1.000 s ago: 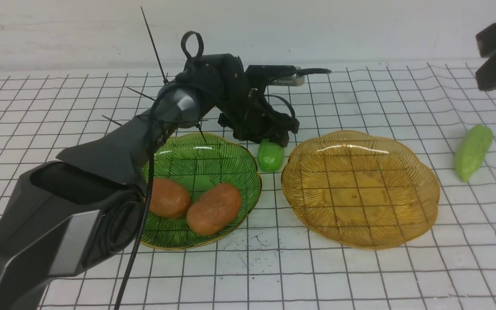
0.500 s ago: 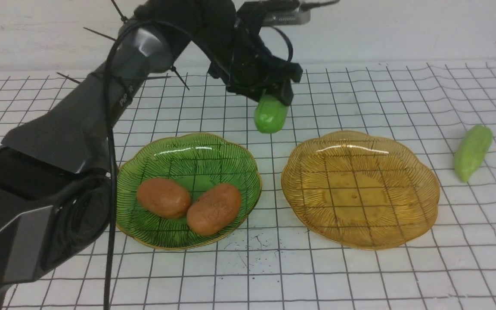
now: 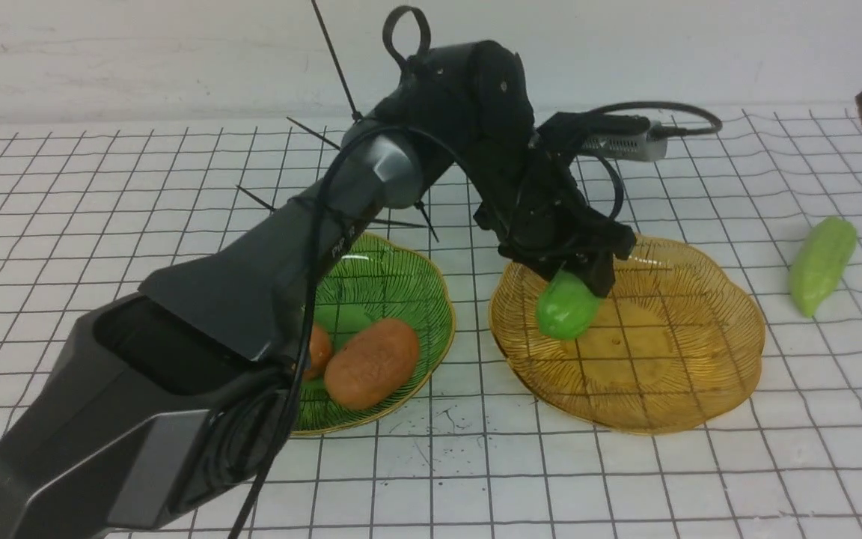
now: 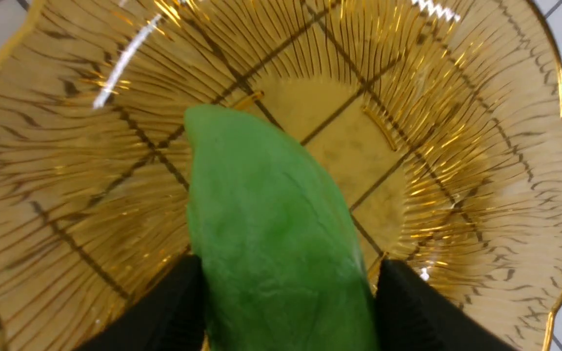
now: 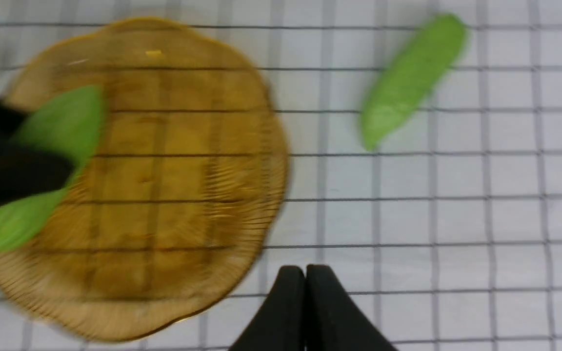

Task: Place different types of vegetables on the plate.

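Gripping glossy green toy gourd [image 3: 568,305]: left pincer [image 3: 572,273], jaws parted by its width, over ten-o'clock side of amber scalloped glass plate [image 3: 655,352]. Right pincer [image 5: 305,273] shut, empty. Second green gourd [image 3: 822,266] beyond plate's two-o'clock edge, open counter [image 3: 790,449] between.

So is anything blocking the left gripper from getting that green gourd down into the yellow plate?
Nothing visible is in the way. The left gripper holds the green gourd directly over the yellow plate, and no other object shows between them.
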Controlling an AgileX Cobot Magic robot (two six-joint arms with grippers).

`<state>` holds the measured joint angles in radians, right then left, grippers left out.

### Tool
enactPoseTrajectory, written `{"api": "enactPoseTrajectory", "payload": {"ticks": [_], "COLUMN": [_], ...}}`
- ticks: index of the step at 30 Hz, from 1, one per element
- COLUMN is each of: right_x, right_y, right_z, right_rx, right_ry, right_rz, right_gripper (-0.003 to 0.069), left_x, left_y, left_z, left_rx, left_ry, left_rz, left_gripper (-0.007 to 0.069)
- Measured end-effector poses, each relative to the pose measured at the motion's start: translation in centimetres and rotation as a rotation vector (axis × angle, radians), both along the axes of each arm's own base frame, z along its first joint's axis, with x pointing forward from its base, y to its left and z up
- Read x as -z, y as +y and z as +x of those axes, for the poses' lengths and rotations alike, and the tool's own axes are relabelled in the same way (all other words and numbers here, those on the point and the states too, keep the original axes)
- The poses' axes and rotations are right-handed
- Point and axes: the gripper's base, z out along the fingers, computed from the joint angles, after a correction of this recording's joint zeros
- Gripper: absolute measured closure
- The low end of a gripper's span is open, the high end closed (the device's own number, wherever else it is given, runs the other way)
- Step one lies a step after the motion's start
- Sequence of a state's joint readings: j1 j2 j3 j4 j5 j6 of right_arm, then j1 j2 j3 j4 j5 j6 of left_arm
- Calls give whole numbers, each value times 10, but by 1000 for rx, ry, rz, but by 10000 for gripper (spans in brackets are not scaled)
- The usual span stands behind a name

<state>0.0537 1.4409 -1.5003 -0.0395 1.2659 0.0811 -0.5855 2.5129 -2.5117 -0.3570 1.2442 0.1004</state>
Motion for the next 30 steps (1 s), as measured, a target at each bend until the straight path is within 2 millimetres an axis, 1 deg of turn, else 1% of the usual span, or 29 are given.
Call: {"api": "enactPoseTrajectory", "payload": {"ticks": [1, 2, 3, 4, 5, 7, 8, 9, 10, 12, 14, 16, 17, 18, 19, 20, 22, 23, 25, 26, 27, 30], "right_x": [7, 11, 11, 19, 24, 30, 38, 39, 45, 56, 70, 88, 98, 106, 115, 126, 141, 146, 160, 165, 173, 191], "right_y": [-13, -21, -23, -35, -43, -51, -59, -61, -66, -72, -77, -82, -84, -86, -88, -90, -92, -92, -94, -95, -95, -97], "right_z": [5, 9, 9, 15, 18, 23, 31, 34, 41, 56, 71, 88, 95, 101, 106, 112, 121, 124, 133, 135, 139, 145], "right_rx": [58, 90, 98, 150, 180, 209, 227, 230, 238, 254, 268, 264, 256, 255, 256, 261, 279, 291, 325, 338, 352, 387], "right_ry": [21, 35, 35, 57, 72, 82, 76, 64, 43, 3, -24, -49, -57, -57, -54, -51, -59, -64, -81, -85, -88, -79], "right_rz": [3, 8, 10, 31, 49, 71, 86, 93, 107, 144, 187, 203, 197, 192, 190, 188, 200, 210, 236, 247, 256, 281], "right_gripper": [673, 673, 673, 673, 673, 671, 666, 660, 648, 615, 561, 482, 424, 386, 339, 272, 186, 157, 102, 85, 72, 57], "left_x": [1, 1, 1, 1, 1, 1, 1, 1, 0, -8, -31, -63, -80, -98, -106, -117, -139, -140, -150, -150, -156, -159], "left_y": [-1, -1, -1, -1, -1, -1, -1, -1, -1, 3, 11, 23, 29, 35, 40, 45, 57, 60, 69, 72, 80, 92], "left_z": [0, -1, -1, -1, -1, -1, -1, -1, -1, -2, -4, -10, -14, -21, -25, -32, -49, -53, -66, -71, -81, -96], "left_rx": [1, 2, 2, 1, -2, -20, -47, -57, -76, -87, -99, -114, -120, -121, -124, -127, -117, -114, -110, -109, -109, -107], "left_ry": [0, 1, 1, 1, 3, 14, 29, 35, 43, 17, -51, -143, -182, -220, -232, -244, -262, -255, -259, -249, -252, -240], "left_rz": [2, 1, 1, 1, 0, -3, -7, -9, -11, 10, 43, 77, 83, 87, 92, 93, 91, 99, 108, 118, 128, 152], "left_gripper": [195, 163, 156, 104, 76, 32, 13, 13, 24, 111, 295, 521, 567, 599, 611, 622, 631, 632, 632, 632, 632, 632]}}
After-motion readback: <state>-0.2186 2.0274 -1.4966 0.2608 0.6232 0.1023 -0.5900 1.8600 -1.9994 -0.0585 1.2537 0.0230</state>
